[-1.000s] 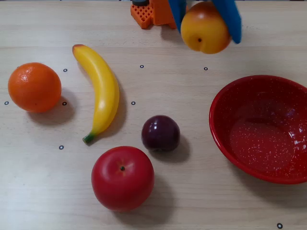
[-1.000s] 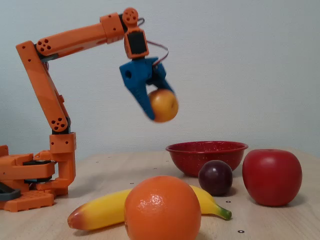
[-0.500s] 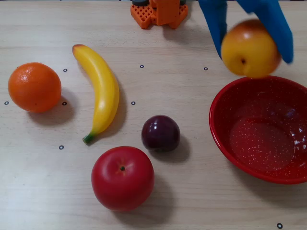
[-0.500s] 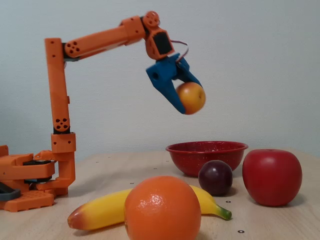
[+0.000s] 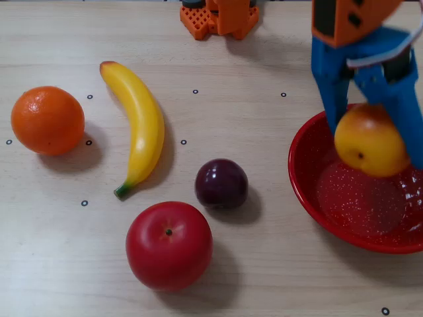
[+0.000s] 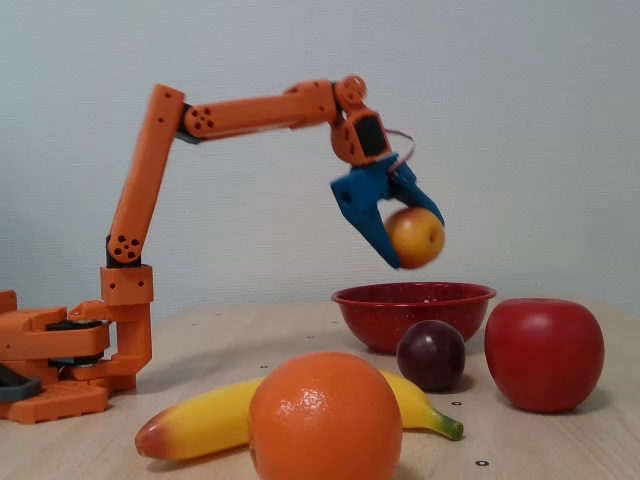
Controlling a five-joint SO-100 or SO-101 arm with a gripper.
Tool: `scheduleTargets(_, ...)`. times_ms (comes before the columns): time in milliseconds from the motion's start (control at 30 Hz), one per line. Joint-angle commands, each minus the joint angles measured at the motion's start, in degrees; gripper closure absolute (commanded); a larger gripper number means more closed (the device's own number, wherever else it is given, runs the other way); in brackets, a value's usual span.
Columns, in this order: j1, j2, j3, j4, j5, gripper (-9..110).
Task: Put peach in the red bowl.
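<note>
The peach [image 5: 369, 140] is yellow-orange with a reddish blush and a small dark dimple. It sits between the blue fingers of my gripper [image 5: 375, 145], which is shut on it. I hold it in the air above the red bowl [image 5: 299, 178], whose speckled inside shows beneath it. In the side fixed view the peach [image 6: 415, 237] hangs at the tips of my gripper [image 6: 415, 240], clearly above the rim of the red bowl [image 6: 412, 298]. The bowl's right edge is cut off in the top fixed view.
An orange [image 5: 47, 120], a banana [image 5: 137, 122], a dark plum [image 5: 221, 183] and a big red apple [image 5: 169, 245] lie left of the bowl. The arm's orange base [image 5: 219, 16] stands at the table's far edge.
</note>
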Motion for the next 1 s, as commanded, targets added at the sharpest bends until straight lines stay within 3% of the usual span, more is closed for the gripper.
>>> scheduleTargets(0, -2.1, 0.8, -8.8, -1.3, 1.5, 102)
scheduleTargets(333, -4.0, -13.3, -23.5, 7.5, 2.3, 102)
scheduleTargets(700, -3.5, -18.0, -25.1, 7.5, -2.5, 102)
scheduleTargets(733, -3.6, -18.0, -24.4, 7.6, -3.8, 99)
scheduleTargets(900, -3.7, -17.8, -21.4, 9.6, -5.0, 58)
scheduleTargets(967, -3.7, -17.7, -21.4, 9.3, -5.3, 56)
